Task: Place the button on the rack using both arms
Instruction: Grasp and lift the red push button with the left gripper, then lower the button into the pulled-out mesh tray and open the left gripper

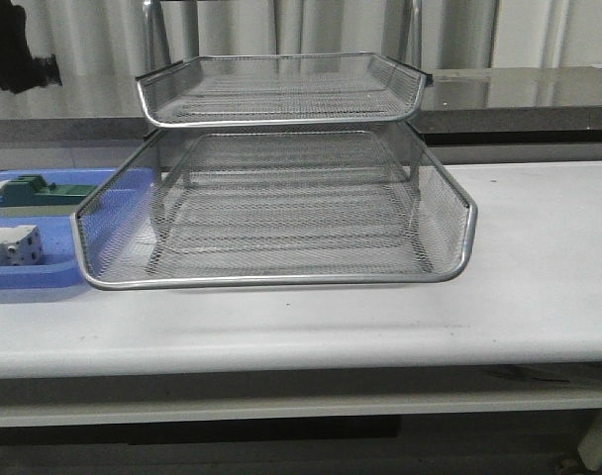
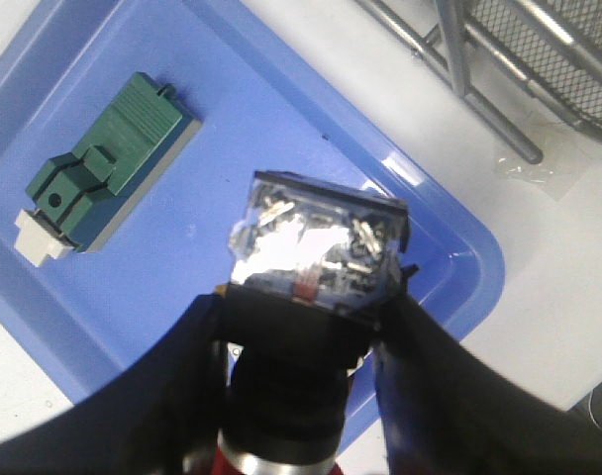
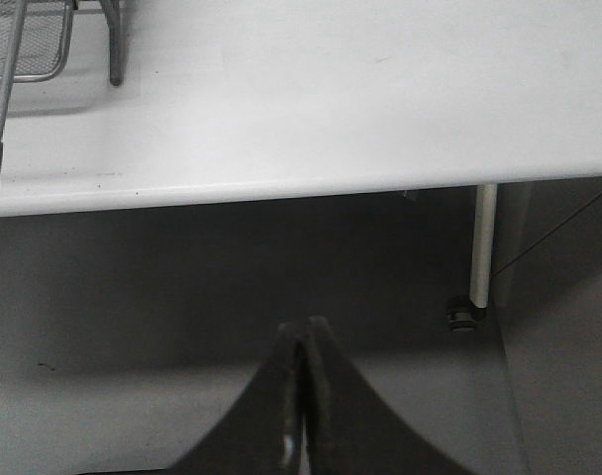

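Note:
In the left wrist view my left gripper (image 2: pixel 306 332) is shut on the button (image 2: pixel 316 242), with one black finger on each side of its black body. The red cap shows at the wrist end and the clear terminal end points away. The button hangs above the blue tray (image 2: pixel 281 119). The silver wire-mesh rack (image 1: pixel 281 278) stands mid-table; a corner of it shows in the left wrist view (image 2: pixel 539 40) and in the right wrist view (image 3: pixel 24 45). My right gripper (image 3: pixel 303 332) is shut and empty, in front of and above the table's front edge. Only my left gripper shows in the front view.
The blue tray (image 1: pixel 44 277) lies left of the rack and holds a green-and-beige block (image 1: pixel 39 195) (image 2: pixel 108 163) and a white switch block (image 1: pixel 12 245). The white table (image 1: pixel 539 257) stretches to the right of the rack. A table leg with a caster (image 3: pixel 482 247) stands under its front edge.

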Robot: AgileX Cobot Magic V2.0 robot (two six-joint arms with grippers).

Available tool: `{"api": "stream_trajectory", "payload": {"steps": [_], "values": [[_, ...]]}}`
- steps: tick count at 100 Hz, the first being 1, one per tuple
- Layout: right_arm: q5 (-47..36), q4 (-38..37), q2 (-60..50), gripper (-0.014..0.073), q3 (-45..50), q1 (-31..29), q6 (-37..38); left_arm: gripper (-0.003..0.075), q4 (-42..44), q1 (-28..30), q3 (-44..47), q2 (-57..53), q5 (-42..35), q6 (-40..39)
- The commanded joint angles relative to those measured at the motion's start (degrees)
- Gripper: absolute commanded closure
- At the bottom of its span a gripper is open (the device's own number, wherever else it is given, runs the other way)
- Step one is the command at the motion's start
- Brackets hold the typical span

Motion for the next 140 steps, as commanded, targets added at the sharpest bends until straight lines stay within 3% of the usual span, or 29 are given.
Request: {"api": "stream_trajectory", "payload": {"steps": [1, 29, 83, 111, 140], "values": [[-3.16, -1.15, 0.18, 0.066, -1.93, -0.11, -0.19, 0.066, -1.23, -1.79, 0.69, -6.3, 1.02, -0.98], [-3.16, -1.15, 0.18, 0.066, -1.93, -0.11, -0.19, 0.066, -1.44, -9.06, 11.09, -15.2, 1.02, -0.98], [-3.16, -1.15, 0.18, 0.066, -1.93, -0.11, -0.19, 0.066, -2.89, -27.1, 11.64, -11.34, -4.21, -0.88], [-3.16, -1.15, 0.18, 0.066, -1.93, -0.11, -0.19, 0.066, -2.89, -31.33, 11.64, -4.99, -9.05, -0.88], [-3.16, -1.15, 0.18, 0.066, -1.93, -0.11, -0.19, 0.0656, -2.89, -31.74, 11.64, -1.3, -9.83, -0.88]]}}
